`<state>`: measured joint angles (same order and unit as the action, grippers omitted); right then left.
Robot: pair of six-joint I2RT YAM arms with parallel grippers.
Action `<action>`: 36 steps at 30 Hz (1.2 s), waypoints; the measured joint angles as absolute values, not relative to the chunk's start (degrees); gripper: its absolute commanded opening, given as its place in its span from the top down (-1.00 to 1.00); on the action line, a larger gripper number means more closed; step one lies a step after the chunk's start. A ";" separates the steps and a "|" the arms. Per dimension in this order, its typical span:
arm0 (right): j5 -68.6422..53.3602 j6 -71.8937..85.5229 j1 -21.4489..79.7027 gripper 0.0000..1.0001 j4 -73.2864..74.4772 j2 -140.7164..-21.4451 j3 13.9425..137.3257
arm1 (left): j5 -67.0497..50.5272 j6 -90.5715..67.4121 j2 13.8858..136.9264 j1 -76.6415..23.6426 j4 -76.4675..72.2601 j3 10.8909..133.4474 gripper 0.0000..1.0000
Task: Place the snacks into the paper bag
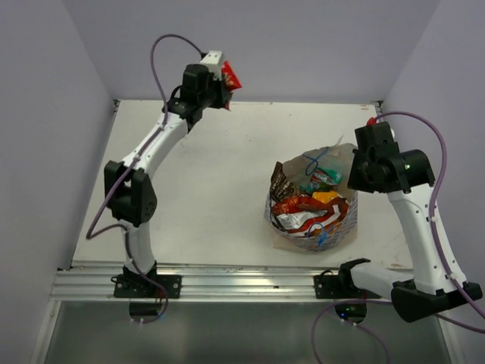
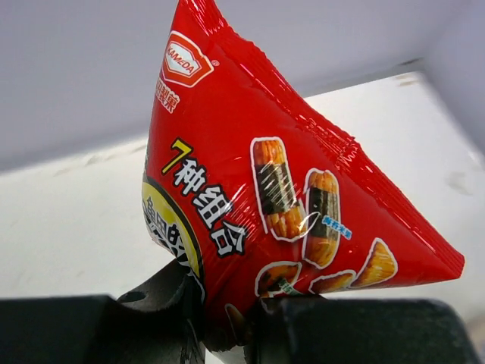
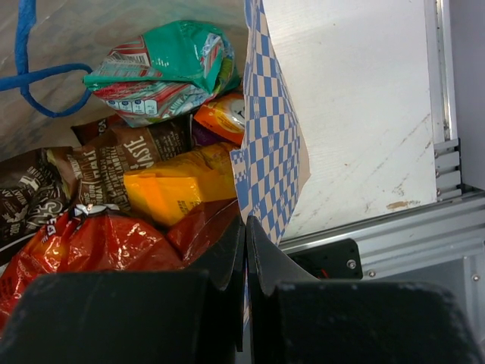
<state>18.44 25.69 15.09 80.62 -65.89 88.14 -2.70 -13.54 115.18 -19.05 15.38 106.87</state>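
Top external, table (image 1: 197, 189): it carries the bag on your right arm's side, well apart from the left jaws (image 2: 227, 326), which hang high over its far edge.
Paper bag (image 3: 270, 163): its mouth faces up, and its checkered wall runs straight into the right jaws (image 3: 246, 254).
Snacks inside: a red-and-silver chip bag (image 3: 98, 246), brown packets (image 3: 114, 159), an orange-yellow packet (image 3: 178, 186) and a teal packet (image 3: 163, 64) lie just beyond the right jaws, piled close to the rim.
Small red packet (image 2: 250, 174): it stands above the left jaws, pinched by its lower corner.
Left jaws: closed to a narrow gap on that corner, with nothing else in them.
Right jaws: pressed fully together, apparently nipping the bag's rim.
Step in hand: you are carrying the last visible packet to the bag.
Doing it well: hold the rim pinch so the mouth gapes. Swing the left arm across smoothly, since a corner grip is thin. Arrive over the opening away from the right jaws, and lower before you release, because the pile is high and foil slides.
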 measured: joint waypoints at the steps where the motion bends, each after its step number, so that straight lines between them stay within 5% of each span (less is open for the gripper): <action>1: 18.44 25.67 15.09 1.00 80.62 -65.65 88.14 | -4.01 -13.52 112.20 -21.37 14.96 106.94 1.00; 8: 18.41 25.52 15.09 1.00 80.77 -62.98 87.94 | -10.92 -13.61 94.26 -45.43 10.68 98.39 1.00; 16: 18.24 25.47 15.09 1.00 81.12 -58.43 87.31 | -8.29 -13.96 96.49 -59.00 19.09 86.63 0.98; 18: 18.20 25.45 15.09 1.00 81.19 -57.65 86.96 | -7.20 -13.74 97.58 -61.30 21.50 86.30 -0.09; 19: 18.13 25.43 15.09 1.00 81.25 -57.28 86.65 | -6.61 -13.56 97.73 -62.17 21.98 86.37 -0.98; 30: 16.86 24.77 15.09 1.00 81.41 -54.70 84.66 | 18.33 -18.72 97.23 -74.56 38.02 116.97 -1.00; 36: 15.97 24.43 15.09 1.00 81.23 -53.04 82.87 | 26.72 -31.83 89.12 -76.14 50.39 107.18 -0.99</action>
